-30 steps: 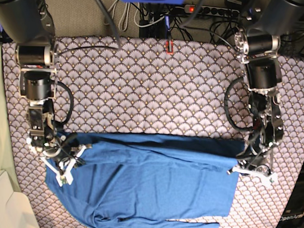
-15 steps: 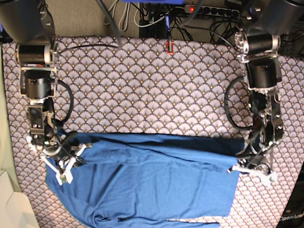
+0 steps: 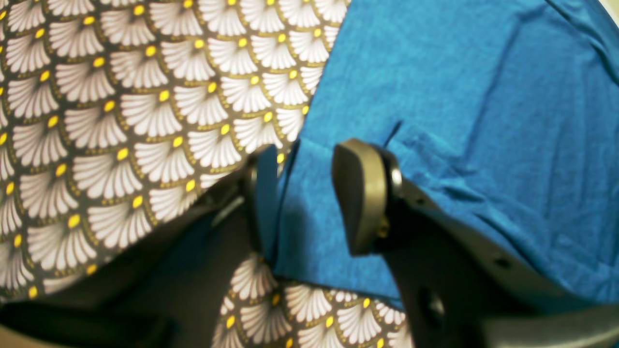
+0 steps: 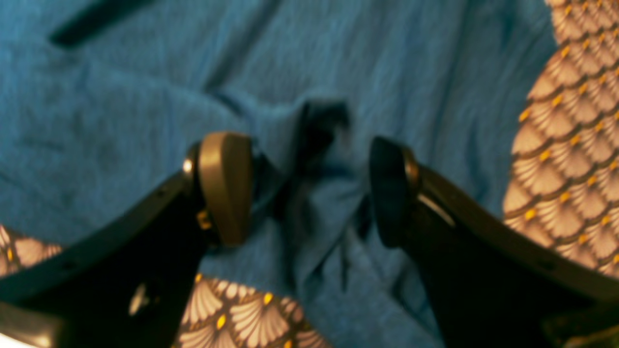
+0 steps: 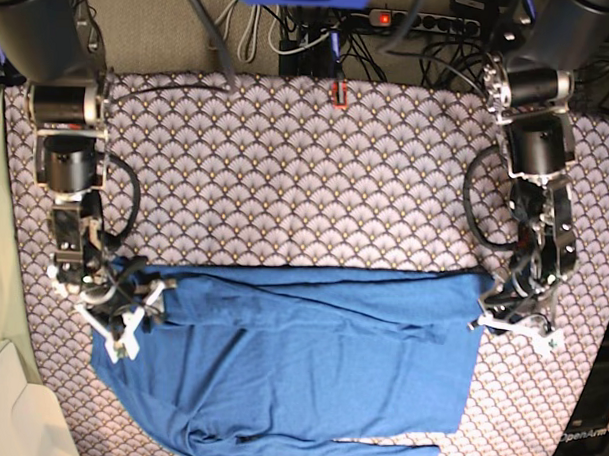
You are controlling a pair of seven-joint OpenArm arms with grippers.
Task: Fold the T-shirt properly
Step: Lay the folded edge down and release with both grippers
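Observation:
The blue T-shirt (image 5: 300, 368) lies spread across the near half of the patterned tablecloth (image 5: 306, 178), its far edge a straight fold line. At the shirt's left corner in the base view, my right gripper (image 5: 121, 317) is open. In the right wrist view a pinched-up ridge of the T-shirt (image 4: 314, 159) stands loose between the pads of the right gripper (image 4: 307, 188). My left gripper (image 5: 516, 320) is at the shirt's right corner. In the left wrist view the left gripper (image 3: 312, 193) is open, straddling the T-shirt (image 3: 459, 96) at its edge, with one pad over the cloth.
A power strip (image 5: 422, 20) and tangled cables run behind the table's far edge. A small red item (image 5: 338, 93) sits at the back centre. A pale box (image 5: 18, 413) stands off the table at the lower left. The shirt's hem runs past the frame's near edge.
Both grippers have gone from shut on the shirt's far corners to open, letting the fabric go. Both arms shifted slightly; the shirt's raised edge has settled back down.

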